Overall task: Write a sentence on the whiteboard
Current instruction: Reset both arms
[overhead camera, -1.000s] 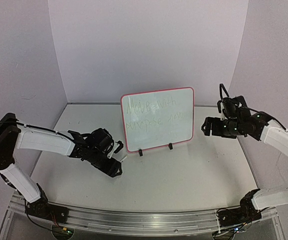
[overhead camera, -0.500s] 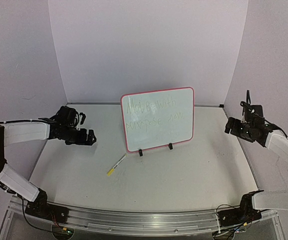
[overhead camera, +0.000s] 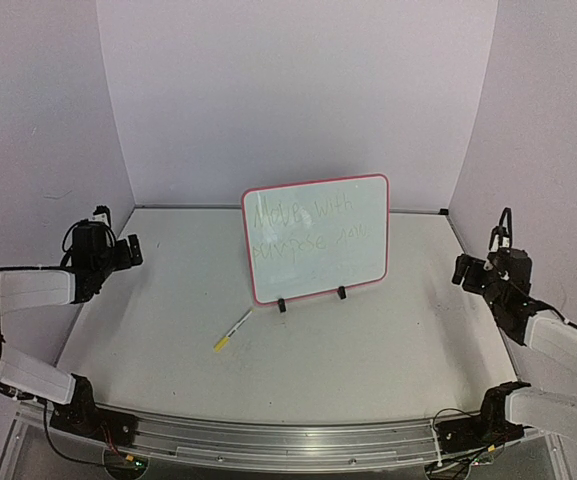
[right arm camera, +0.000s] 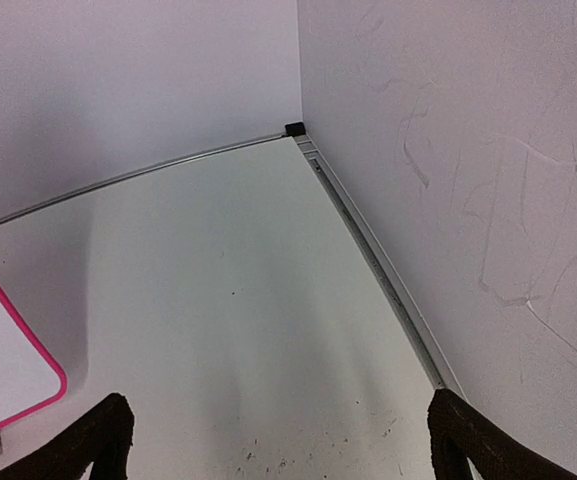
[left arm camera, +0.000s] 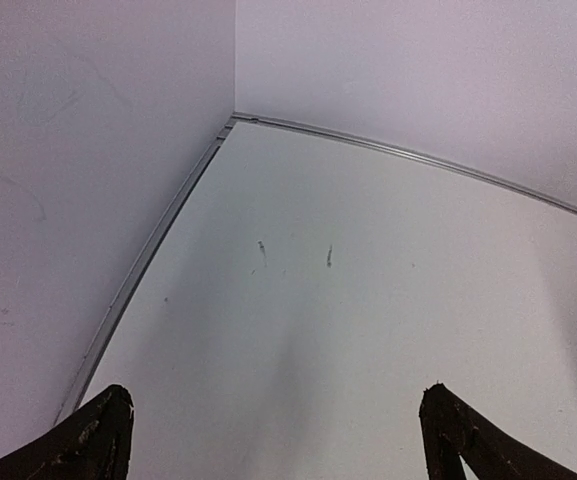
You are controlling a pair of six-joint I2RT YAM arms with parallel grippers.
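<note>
Left arm [overhead camera: 38, 285]: white-sleeved, lying low along the left side of the table [overhead camera: 398, 350].

Left gripper [overhead camera: 126, 250]: black, close to the left wall and well apart from the board. Jaws spread wide, nothing between them. Its wrist view shows two dark fingertips [left arm camera: 98, 440] at the bottom corners, with bare tabletop and the back left corner of the enclosure beyond.

Marker [overhead camera: 233, 330]: slim, with a white barrel and a yellow near end. It lies flat and loose on the table, aslant. The far end points toward the board's lower left corner, near the left foot.

Whiteboard [overhead camera: 363, 255]: small and rectangular, with a pink-red frame and rounded corners. It stands at the middle of the table on two black feet [overhead camera: 281, 305], its face toward the arms.

Sentence [overhead camera: 288, 245]: two lines of faint yellow-green handwriting on the upper part of the board. The first line reads roughly "Move with" and the second begins "purpose"; the rest is too faint to read.

Right gripper [overhead camera: 465, 272]: black, near the right wall, apart from the board's right edge. Jaws wide and empty. Its wrist view shows the pink lower corner of the board and one foot at far left, and a scuffed right wall.

Right arm [overhead camera: 558, 345]: white-sleeved, folded along the right side.

Aluminium rail [overhead camera: 288, 435]: runs across the near edge and carries both arm bases
</note>
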